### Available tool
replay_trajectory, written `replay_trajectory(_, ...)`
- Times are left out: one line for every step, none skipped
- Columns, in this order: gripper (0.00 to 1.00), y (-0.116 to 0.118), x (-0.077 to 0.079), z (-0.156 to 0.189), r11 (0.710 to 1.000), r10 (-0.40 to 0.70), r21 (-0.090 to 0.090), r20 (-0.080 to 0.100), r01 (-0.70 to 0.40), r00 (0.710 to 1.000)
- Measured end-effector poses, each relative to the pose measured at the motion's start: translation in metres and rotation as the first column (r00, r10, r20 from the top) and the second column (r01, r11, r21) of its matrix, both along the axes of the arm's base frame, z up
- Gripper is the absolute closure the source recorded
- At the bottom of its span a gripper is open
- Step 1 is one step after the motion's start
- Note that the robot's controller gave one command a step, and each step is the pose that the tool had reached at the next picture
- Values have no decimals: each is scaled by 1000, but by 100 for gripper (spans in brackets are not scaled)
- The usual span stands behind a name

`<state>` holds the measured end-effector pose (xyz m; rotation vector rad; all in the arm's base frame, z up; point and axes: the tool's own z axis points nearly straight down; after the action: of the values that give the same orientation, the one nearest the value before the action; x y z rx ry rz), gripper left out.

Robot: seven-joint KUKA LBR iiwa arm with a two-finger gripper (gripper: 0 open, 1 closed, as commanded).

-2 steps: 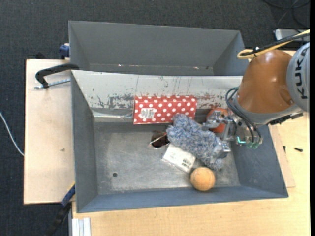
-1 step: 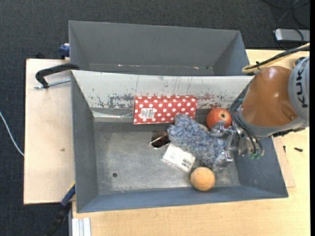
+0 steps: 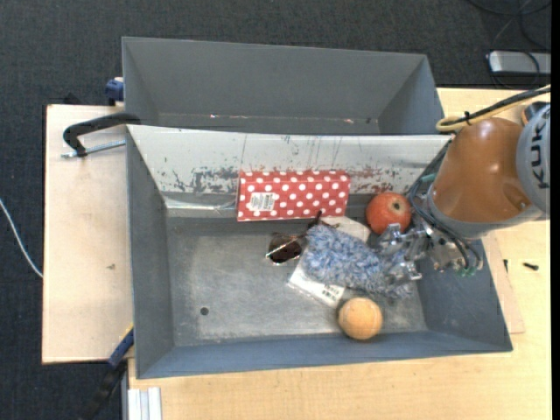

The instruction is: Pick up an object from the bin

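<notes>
End effector: the end effector (image 3: 404,254) is low at the right side of the bin (image 3: 227,313), over the right end of a blue-grey speckled fabric bundle (image 3: 346,256). Whether it is apart or together, I cannot tell.
Arm: it comes in over the bin's right wall, with a rounded orange cover (image 3: 477,178) on the wrist.
Task's thing: the fabric bundle lies on the bin floor, right of the middle. Its long axis runs slantwise, from near the far wall down toward the near right corner.
Beneath it: a white flat packet (image 3: 308,280), sticking out on the bundle's near left side.
Count: one fabric bundle, one white packet, one red box with white dots (image 3: 293,195), one red round fruit (image 3: 386,212), one tan ball (image 3: 360,318), one dark glossy item (image 3: 286,249).
Places: the box leans on the far wall. The fruit is just beside the end effector, on its far side. The ball is by the near wall. The dark item touches the bundle's left end.
Surface: grey metal, the floor scuffed and the far wall scratched.
Room: dark carpet (image 3: 52,33) surrounds the setup.
</notes>
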<state>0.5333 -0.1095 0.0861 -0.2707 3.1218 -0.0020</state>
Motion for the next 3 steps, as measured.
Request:
replay_trajectory(100,0,0,0,1000,1,0,0,-1,1000)
replay_trajectory(100,1,2,91,1000,-13,1,-4,13,1000)
replay_trajectory(100,1,2,91,1000,-13,1,-4,13,1000)
